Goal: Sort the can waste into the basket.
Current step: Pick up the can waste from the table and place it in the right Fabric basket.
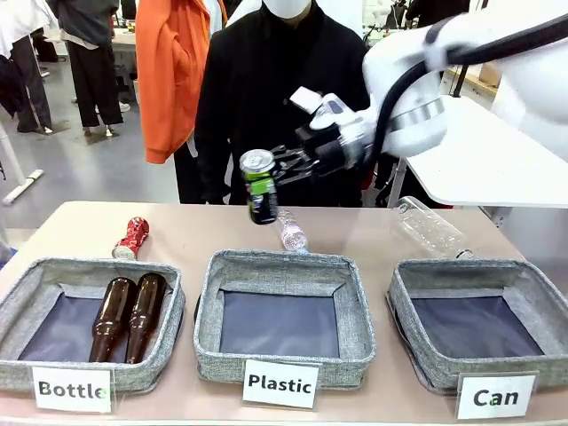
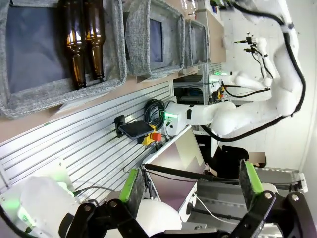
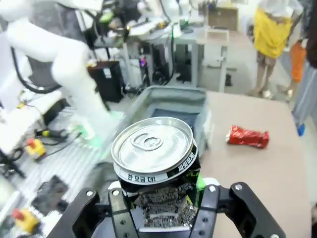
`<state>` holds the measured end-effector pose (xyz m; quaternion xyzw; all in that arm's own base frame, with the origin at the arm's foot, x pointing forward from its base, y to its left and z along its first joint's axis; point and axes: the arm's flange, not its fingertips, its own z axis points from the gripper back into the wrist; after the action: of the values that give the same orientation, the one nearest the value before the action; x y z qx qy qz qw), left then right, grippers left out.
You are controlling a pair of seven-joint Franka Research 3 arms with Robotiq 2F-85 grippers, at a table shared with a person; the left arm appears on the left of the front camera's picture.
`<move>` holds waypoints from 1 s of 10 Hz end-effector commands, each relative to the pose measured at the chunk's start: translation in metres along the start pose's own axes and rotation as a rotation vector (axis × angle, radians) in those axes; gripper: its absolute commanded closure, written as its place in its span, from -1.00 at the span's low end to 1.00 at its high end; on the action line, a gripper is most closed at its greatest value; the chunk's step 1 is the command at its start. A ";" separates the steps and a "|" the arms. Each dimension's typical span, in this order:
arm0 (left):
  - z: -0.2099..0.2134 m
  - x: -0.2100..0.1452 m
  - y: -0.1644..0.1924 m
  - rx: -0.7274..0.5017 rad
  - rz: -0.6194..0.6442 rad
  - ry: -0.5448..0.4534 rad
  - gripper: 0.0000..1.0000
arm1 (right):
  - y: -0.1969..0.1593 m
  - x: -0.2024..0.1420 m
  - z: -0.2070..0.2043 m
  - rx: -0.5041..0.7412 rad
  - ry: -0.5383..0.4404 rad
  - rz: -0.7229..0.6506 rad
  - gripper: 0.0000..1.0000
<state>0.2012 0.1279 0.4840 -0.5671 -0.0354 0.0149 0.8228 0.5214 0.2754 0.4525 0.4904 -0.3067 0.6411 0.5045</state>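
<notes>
My right gripper (image 1: 269, 172) is shut on a dark can (image 1: 260, 186) with a silver top and green marks. It holds the can in the air over the table's far middle, above the far rim of the "Plastic" basket. In the right wrist view the can (image 3: 153, 158) stands upright between the jaws of the gripper (image 3: 163, 210). A crushed red can (image 1: 130, 238) lies on the table at far left, behind the "Bottle" basket, and also shows as the red can (image 3: 247, 136). The "Can" basket (image 1: 461, 271) sits at front right. My left gripper (image 2: 190, 191) is open and holds nothing.
The "Bottle" basket (image 1: 89, 269) holds two brown bottles (image 1: 129, 315). The "Plastic" basket (image 1: 282, 266) sits in the middle. Clear plastic bottles (image 1: 291, 232) (image 1: 429, 224) lie on the far table. A person in black (image 1: 266, 106) stands at the far side.
</notes>
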 end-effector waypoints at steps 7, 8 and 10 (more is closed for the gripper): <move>0.000 -0.004 -0.001 -0.006 0.012 0.006 -1.00 | 0.203 -0.013 0.137 -0.592 0.451 -0.860 1.00; 0.000 -0.004 -0.001 -0.006 0.012 0.006 -1.00 | 0.203 -0.024 0.148 -0.806 0.603 -0.964 1.00; 0.000 -0.004 -0.001 -0.006 0.012 0.006 -1.00 | 0.204 -0.039 0.147 -0.619 0.887 -0.976 1.00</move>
<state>0.2008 0.1279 0.4839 -0.5672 -0.0350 0.0150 0.8227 0.3779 0.0534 0.4936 0.1424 -0.0980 0.3773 0.9098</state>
